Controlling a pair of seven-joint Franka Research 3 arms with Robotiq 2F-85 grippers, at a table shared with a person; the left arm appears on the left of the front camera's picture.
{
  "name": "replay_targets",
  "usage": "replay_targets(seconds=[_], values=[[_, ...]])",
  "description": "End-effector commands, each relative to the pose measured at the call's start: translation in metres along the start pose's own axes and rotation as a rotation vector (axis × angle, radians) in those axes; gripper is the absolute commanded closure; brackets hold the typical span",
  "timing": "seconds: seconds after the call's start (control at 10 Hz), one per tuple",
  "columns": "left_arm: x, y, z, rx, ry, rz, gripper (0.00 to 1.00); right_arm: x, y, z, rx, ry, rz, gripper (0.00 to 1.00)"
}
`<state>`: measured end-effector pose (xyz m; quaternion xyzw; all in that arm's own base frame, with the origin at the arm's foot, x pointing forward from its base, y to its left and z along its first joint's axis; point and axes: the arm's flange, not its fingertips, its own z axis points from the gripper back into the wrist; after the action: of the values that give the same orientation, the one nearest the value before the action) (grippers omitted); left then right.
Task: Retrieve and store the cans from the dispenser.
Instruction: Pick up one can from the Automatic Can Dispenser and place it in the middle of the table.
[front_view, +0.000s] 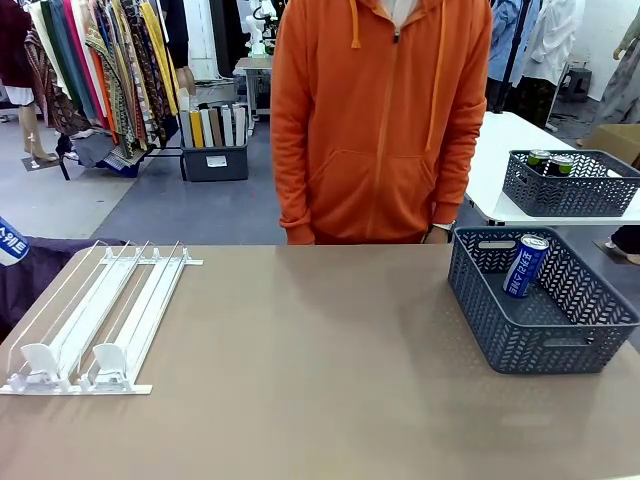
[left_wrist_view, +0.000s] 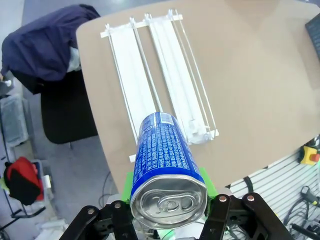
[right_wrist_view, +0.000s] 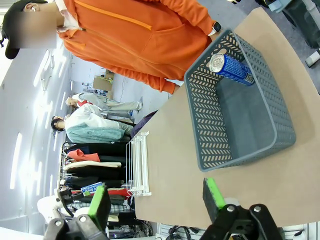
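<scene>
In the left wrist view, the left claw (left_wrist_view: 170, 207) pinches a blue-and-white drink can with a silver top (left_wrist_view: 167, 167) between its green pads (left_wrist_view: 207, 186); the can lies along the fingers, with its silver top toward the camera. Below it, the flat clear and white plastic dispenser with long parallel rails (left_wrist_view: 165, 75) lies on the brown table (left_wrist_view: 250, 85), near the table's edge.

In the front view, the dispenser (front_view: 95, 320) is at the left side of the table (front_view: 320, 360), with two white pusher blocks (front_view: 108, 360) at its near end and no cans on its rails. At the right side stands a dark grey lattice plastic basket (front_view: 540, 345). A second blue-and-white can (front_view: 526, 265) leans tilted inside it, against the far wall.

In the right wrist view, the right claw (right_wrist_view: 155, 202) is spread wide, with nothing between its fingers, above the near edge of the table. A person in an orange hoodie (front_view: 380, 120) stands at the far side.
</scene>
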<state>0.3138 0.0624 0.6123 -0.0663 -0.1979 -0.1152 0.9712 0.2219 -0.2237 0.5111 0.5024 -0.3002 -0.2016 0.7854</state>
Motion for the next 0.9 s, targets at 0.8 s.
replay_targets(seconds=[0.8], values=[[0.14, -0.312, -0.167, -0.22, 0.142, -0.56, 1.0, 0.002, 0.001, -0.001, 0.038, -0.016, 0.023, 0.0]])
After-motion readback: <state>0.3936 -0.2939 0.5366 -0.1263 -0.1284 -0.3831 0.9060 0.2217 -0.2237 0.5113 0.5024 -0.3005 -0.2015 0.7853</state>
